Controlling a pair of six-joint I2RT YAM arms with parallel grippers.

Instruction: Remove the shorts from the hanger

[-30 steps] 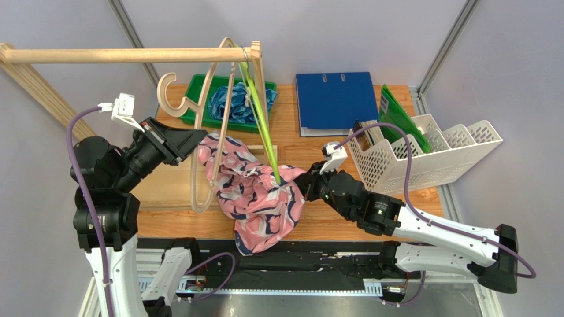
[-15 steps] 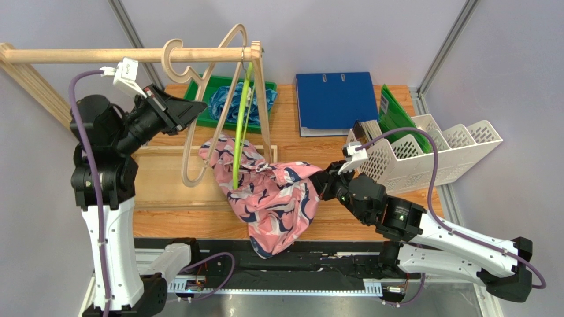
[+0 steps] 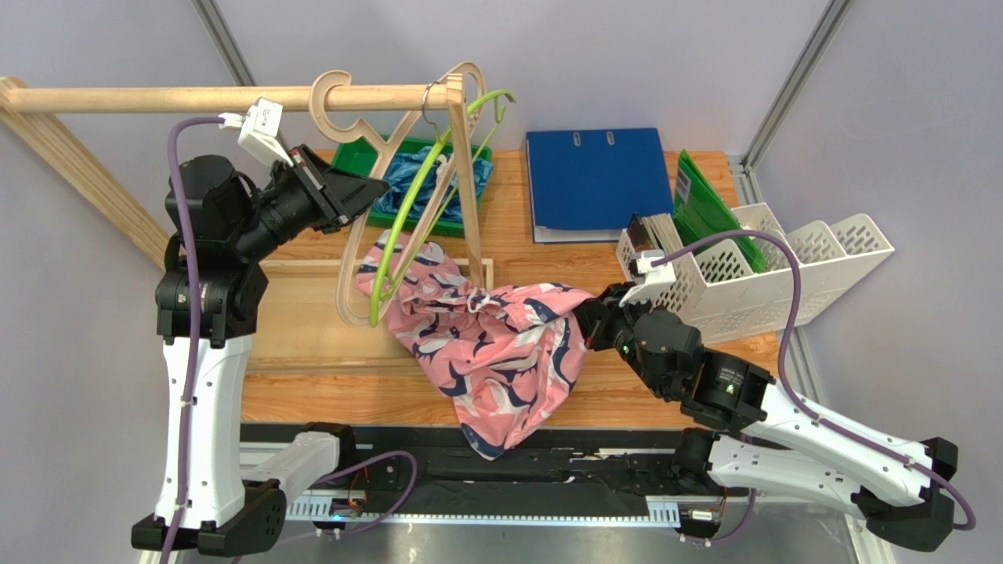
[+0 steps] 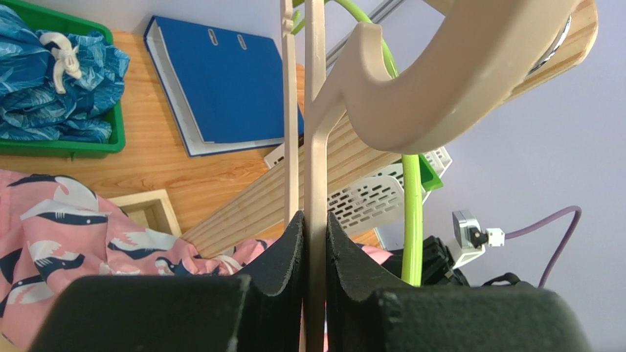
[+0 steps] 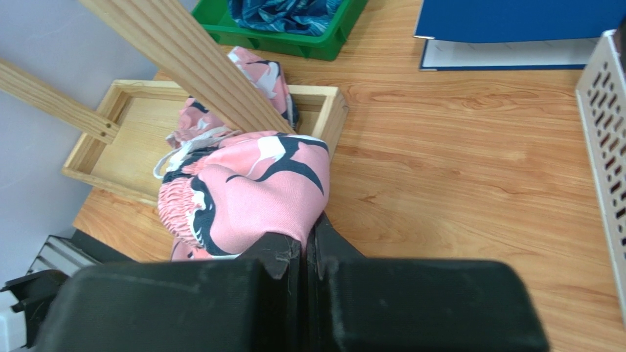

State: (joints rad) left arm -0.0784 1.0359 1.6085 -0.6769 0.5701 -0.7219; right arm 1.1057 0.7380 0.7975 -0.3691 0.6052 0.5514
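The pink shorts (image 3: 495, 341) with dark-blue and white shapes lie bunched over the table's front edge. My right gripper (image 3: 597, 320) is shut on their right edge; the right wrist view shows the cloth (image 5: 250, 191) pinched in the gripper (image 5: 307, 238). My left gripper (image 3: 367, 188) is shut on the stem of a beige hanger (image 3: 353, 270), whose hook sits over the wooden rail (image 3: 141, 99). In the left wrist view the gripper (image 4: 314, 227) clamps that stem (image 4: 314, 147). A green hanger (image 3: 412, 217) crosses the shorts' upper left corner. The blue-teal shorts (image 3: 400, 176) lie in a green tray (image 3: 353, 147).
A blue binder (image 3: 595, 182), a green folder (image 3: 704, 200) and a white file rack (image 3: 754, 270) stand at the back right. The rack's slanted wooden posts (image 5: 198, 62) and its wooden base frame (image 5: 125, 147) sit left of centre, the pink shorts draped partly over them.
My left gripper has moved the beige hanger forward and right until its hook sits over the rail. The green hanger swung round, its near end to the left. My right gripper has pulled the pink shorts to the right.
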